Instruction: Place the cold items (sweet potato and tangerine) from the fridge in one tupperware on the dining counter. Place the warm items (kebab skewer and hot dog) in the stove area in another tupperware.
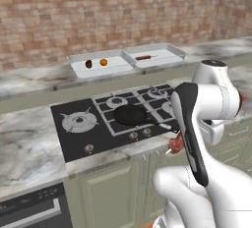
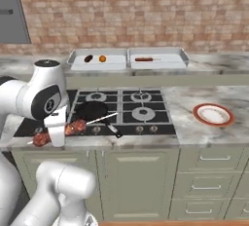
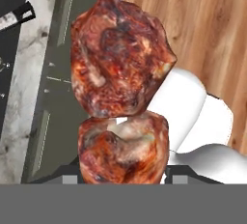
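Hand view shows two reddish-brown meat chunks of the kebab skewer (image 3: 120, 117) stacked directly ahead of the gripper (image 3: 123, 179), the nearer chunk seated between the fingertips; treat the gripper as clenched on the skewer. In the right base view you see the same skewer (image 2: 61, 131) carried level in front of the stove (image 2: 121, 110), with chunks projecting to either side of the hand, clear of the counter edge. Judge the load as light but rigid along its stick, with lumpy, possibly greasy chunks that could rotate in the grip; hold at a middle chunk, as now, so neither end droops. Count the items: two tupperwares sit side by side on the dining counter (image 2: 209, 76), well beyond the hand past the stove. The left tupperware (image 2: 97, 59) holds one sweet potato (image 2: 88, 58) and one tangerine (image 2: 102, 58), so the cold pair appears done. The right tupperware (image 2: 158, 58) holds one reddish elongated item, probably the hot dog (image 2: 144, 59). One black pan (image 2: 92, 110) rests on the stove just beyond the hand; one orange-rimmed plate (image 2: 213, 114) lies far off to the side.
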### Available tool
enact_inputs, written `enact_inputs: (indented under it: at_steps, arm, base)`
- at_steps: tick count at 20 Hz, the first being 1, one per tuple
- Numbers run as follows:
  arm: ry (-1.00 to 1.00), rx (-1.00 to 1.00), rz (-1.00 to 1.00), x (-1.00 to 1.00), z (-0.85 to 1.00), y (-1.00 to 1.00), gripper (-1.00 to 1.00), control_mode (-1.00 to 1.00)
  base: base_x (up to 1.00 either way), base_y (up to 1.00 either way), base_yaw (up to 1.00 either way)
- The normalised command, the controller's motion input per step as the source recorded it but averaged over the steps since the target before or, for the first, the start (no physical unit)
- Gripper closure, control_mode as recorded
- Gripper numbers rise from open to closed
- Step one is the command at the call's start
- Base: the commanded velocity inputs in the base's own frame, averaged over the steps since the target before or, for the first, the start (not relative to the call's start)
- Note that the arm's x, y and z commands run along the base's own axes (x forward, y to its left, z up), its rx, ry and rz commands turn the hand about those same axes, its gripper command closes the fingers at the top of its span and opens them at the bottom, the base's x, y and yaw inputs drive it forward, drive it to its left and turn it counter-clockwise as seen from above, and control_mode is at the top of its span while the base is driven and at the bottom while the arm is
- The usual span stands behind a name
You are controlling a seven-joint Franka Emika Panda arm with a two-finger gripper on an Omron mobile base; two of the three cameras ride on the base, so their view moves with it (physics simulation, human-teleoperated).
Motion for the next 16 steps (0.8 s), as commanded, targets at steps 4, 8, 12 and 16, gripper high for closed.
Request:
enact_inputs:
  at_steps: [4, 8, 12, 16]
  arm:
    - [0.0, 0.0, 0.0, 0.0, 0.0, 0.0, 1.0, 1.0]
    - [0.0, 0.0, 0.0, 0.0, 0.0, 0.0, 1.0, 1.0]
    - [0.0, 0.0, 0.0, 0.0, 0.0, 0.0, 1.0, 1.0]
    - [0.0, 0.0, 0.0, 0.0, 0.0, 0.0, 1.0, 1.0]
  base:
    - [0.22, -1.0, -0.01]
    - [0.03, -1.0, 0.01]
    - [0.0, -1.0, 0.0]
    - [0.01, -1.0, 0.0]
